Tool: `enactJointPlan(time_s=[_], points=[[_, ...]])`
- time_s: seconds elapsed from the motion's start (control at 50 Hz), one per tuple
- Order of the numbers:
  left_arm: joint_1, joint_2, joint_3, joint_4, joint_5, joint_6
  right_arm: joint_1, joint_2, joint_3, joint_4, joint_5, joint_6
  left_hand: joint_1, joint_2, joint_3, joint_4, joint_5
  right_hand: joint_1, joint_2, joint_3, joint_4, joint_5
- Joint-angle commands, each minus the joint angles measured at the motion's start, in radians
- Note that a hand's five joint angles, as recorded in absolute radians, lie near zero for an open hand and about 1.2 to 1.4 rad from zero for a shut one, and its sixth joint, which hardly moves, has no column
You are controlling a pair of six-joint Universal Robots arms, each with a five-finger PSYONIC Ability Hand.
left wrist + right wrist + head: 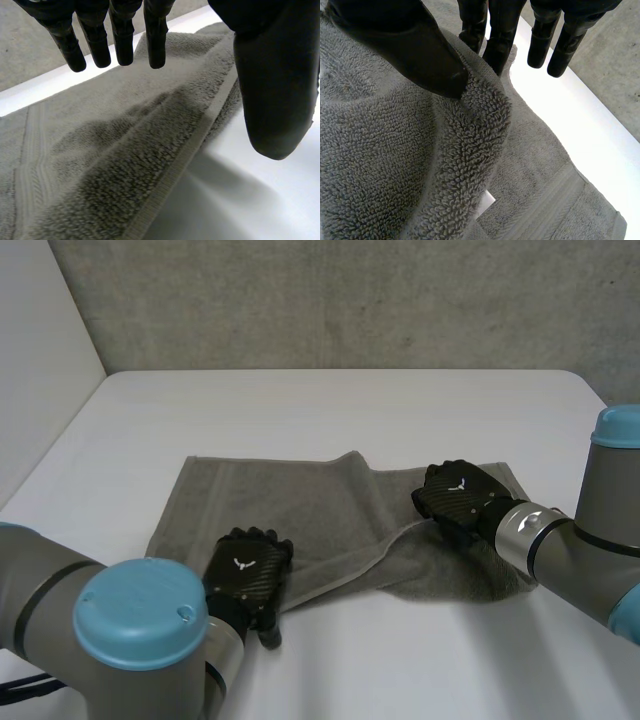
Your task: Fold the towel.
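A grey towel (300,510) lies partly folded on the white table (350,400), its right part doubled over toward the middle. My left hand (248,575) rests over the towel's near edge at the left, fingers straight and open. In the left wrist view its fingers (122,40) hover just above the towel (125,165) and its hemmed edge. My right hand (460,495) is on the towel's right part. In the right wrist view its thumb (405,45) pinches a raised fold of the towel (395,165) against the fingers.
A grey concrete wall (350,300) stands behind the table. The table's left edge (55,445) runs diagonally beside a pale side wall. A small white label (487,202) shows on the towel under the pinched fold.
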Motion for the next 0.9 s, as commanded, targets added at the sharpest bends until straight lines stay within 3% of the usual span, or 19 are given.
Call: enactJointPlan(time_s=[0.02, 0.22, 0.42, 0.8, 0.86, 0.9], points=[[-0.01, -0.067, 0.012, 0.005, 0.0, 0.0, 0.001, -0.001, 0.007, 0.0, -0.004, -0.001, -0.064, -0.022, -0.048, -0.054, 0.006, 0.089, 0.086, -0.046, -0.076, 0.051], [-0.04, -0.131, 0.042, 0.107, -0.137, 0.012, -0.001, -0.004, 0.014, 0.0, -0.008, -0.004, -0.046, -0.005, -0.048, -0.054, 0.024, 0.089, 0.086, -0.046, -0.076, 0.051], [-0.017, -0.158, 0.061, 0.141, -0.147, 0.027, -0.001, -0.006, 0.017, 0.0, -0.008, -0.006, 0.004, 0.045, -0.048, -0.054, 0.074, 0.089, 0.086, -0.046, -0.076, 0.051], [0.073, -0.046, -0.008, 0.199, -0.141, 0.063, -0.001, -0.013, 0.024, 0.0, -0.001, -0.006, 0.188, 0.23, -0.048, -0.054, 0.259, 0.089, 0.086, -0.046, -0.076, 0.051], [0.095, -0.023, -0.024, 0.199, -0.138, 0.066, -0.002, -0.015, 0.024, 0.002, -0.001, -0.006, 0.259, 0.301, -0.048, -0.054, 0.329, 0.089, 0.086, -0.046, -0.076, 0.051], [0.105, -0.013, -0.044, 0.199, -0.111, 0.066, -0.008, -0.023, 0.029, 0.005, -0.001, -0.006, 0.437, 0.479, -0.048, -0.054, 0.507, 0.089, 0.086, -0.046, -0.076, 0.051]])
